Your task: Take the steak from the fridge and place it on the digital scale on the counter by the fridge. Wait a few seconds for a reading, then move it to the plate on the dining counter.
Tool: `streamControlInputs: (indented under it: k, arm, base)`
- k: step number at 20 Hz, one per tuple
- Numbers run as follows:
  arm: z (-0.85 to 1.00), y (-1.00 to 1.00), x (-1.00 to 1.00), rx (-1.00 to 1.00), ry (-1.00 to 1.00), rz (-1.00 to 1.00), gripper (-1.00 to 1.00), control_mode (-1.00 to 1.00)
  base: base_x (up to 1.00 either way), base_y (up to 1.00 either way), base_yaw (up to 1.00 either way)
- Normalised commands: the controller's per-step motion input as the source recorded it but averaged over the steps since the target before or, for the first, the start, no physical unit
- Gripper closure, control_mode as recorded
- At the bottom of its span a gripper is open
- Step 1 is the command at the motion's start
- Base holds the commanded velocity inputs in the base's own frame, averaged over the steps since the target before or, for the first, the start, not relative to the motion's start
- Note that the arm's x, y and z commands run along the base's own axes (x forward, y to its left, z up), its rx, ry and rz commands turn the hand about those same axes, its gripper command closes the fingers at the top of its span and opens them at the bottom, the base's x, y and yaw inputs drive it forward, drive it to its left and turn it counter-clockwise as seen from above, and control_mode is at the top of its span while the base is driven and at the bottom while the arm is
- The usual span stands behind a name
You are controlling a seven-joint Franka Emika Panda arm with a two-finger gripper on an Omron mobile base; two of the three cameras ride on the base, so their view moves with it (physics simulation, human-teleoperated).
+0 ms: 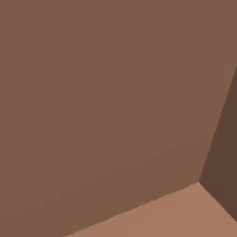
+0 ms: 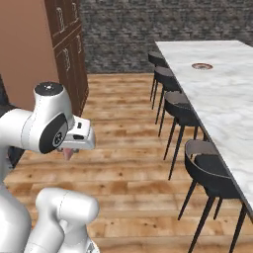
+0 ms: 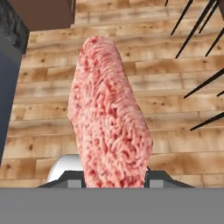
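Pink, coarse-grained raw meat stands nearest in the hand view: the flat reddish-pink steak (image 3: pixel 109 118) rises on edge from between the two small dark finger tips of the gripper (image 3: pixel 114 179), which are closed narrowly against its two flat faces and carry it clear of the floor. In the right base view a small pink corner of the steak (image 2: pixel 68 154) hangs just under the white hand of the arm, low at the left of the picture, above the planks.

Below and beyond the meat lies a warm brown wooden plank floor (image 2: pixel 123 148). Further on, a row of dark stools (image 2: pixel 207 173) with thin black legs stands along the near edge of the long white marble dining counter (image 2: pixel 232 104) with grey veining, well apart from the gripper. Far down that slab sits the small round plate (image 2: pixel 201 65) with a dark reddish-brown rim and pale centre.

To the left, tall dark brown panelled cabinets (image 2: pixel 69 54) stand with a plain terracotta side panel. Farthest back runs a dark grey rough stone wall (image 2: pixel 148 29).
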Motion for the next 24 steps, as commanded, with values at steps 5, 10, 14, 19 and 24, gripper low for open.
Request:
streamControlInputs:
  k: [5,10,14,19,24]
  arm:
    - [0.00,0.00,0.00,0.00,0.00,0.00,1.00,1.00]
    - [0.00,0.00,0.00,0.00,0.00,0.00,1.00,1.00]
    - [0.00,0.00,0.00,0.00,0.00,0.00,1.00,1.00]
    - [0.00,0.00,0.00,0.00,0.00,0.00,1.00,1.00]
    - [0.00,0.00,0.00,0.00,0.00,0.00,1.00,1.00]
  base:
    - [1.00,0.52,-0.49]
    - [1.00,0.35,-0.31]
    - [1.00,-0.35,0.20]
    - [1.00,-0.13,0.42]
    - [1.00,0.03,0.04]
